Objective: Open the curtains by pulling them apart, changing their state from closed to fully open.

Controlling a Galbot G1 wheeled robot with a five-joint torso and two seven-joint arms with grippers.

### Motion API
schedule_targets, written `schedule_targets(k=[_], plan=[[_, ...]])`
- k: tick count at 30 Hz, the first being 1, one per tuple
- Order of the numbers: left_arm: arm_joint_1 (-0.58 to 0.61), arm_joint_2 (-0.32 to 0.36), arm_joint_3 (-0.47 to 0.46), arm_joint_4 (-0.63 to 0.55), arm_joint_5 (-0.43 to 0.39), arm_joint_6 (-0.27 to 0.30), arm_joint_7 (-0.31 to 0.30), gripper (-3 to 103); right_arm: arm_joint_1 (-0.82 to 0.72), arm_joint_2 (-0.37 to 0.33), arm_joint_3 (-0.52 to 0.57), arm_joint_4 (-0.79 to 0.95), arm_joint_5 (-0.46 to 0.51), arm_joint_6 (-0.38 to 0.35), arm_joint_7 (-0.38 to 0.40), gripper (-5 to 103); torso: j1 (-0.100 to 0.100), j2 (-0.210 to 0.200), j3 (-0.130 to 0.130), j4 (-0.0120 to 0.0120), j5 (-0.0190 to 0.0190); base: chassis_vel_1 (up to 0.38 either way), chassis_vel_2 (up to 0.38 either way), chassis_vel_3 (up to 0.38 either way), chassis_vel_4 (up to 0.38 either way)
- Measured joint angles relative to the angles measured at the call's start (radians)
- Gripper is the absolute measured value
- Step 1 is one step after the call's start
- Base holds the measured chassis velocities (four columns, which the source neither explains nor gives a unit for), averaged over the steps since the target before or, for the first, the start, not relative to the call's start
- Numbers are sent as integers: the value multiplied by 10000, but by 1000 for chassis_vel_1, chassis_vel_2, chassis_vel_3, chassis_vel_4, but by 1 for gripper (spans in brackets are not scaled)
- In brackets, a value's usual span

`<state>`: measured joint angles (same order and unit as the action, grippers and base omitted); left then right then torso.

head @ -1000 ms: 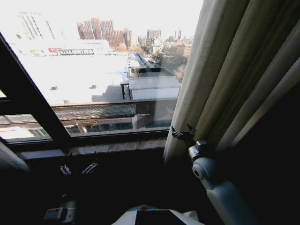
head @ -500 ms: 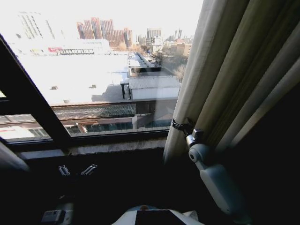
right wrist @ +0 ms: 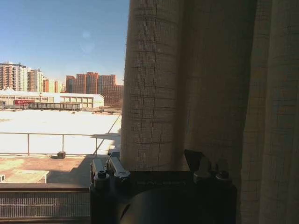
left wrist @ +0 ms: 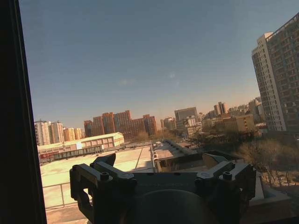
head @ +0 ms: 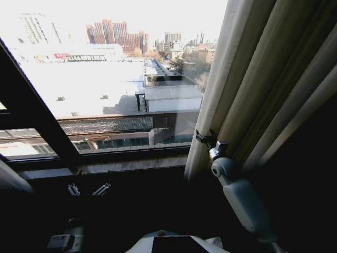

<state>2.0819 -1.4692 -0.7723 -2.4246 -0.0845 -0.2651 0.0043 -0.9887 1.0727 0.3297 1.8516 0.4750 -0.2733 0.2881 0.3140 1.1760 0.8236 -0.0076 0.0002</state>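
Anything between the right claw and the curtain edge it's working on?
Nothing visible. The right claw sits right at the inner edge of the right curtain, its fingers open around the hem fold. The left claw is held level in front of the window, apart from it.

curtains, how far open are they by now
Mostly done: the window is uncovered across the middle, and the right curtain is bunched to the right. In hand: the right gripper is at that curtain's inner edge, jaws open. The left gripper is held level in front of the window. Left: nudging the right panel fully aside.
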Motion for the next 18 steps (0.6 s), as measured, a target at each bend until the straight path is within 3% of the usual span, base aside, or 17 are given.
schedule_targets(k=[3,5,6,7,9,11,15,18], plan=[[8,13,-1,-4,0,-1,0,100,-1,-30,13,29,1,5,-5,65,0,0,0,0,0,0,0,0,0],[-35,9,31,-4,30,-14,-16,100,-20,-68,40,84,6,9,-9,54,0,0,0,0,0,0,0,0,0],[-56,3,41,-4,41,-20,-24,100,-32,-70,43,98,6,11,-9,54,0,0,0,0,0,0,0,0,0],[-105,-10,72,-4,65,-27,-45,100,-75,-67,44,144,2,13,-10,44,0,0,0,-1,0,0,0,0,0],[-114,-17,95,-6,71,-26,-49,100,-105,-60,43,178,-2,16,-11,44,0,0,0,0,0,0,0,0,0],[-115,-29,123,-30,74,-26,-52,100,-146,-55,22,245,-6,21,-28,33,0,0,0,0,0,0,0,0,0],[-118,-52,135,-41,75,-25,-53,100,-162,-60,-27,312,-6,22,-71,22,0,0,0,0,1,0,0,0,0],[-103,-83,139,-42,77,-27,-54,100,-186,-78,-43,431,0,25,-107,6,0,0,0,0,1,0,0,0,0]])
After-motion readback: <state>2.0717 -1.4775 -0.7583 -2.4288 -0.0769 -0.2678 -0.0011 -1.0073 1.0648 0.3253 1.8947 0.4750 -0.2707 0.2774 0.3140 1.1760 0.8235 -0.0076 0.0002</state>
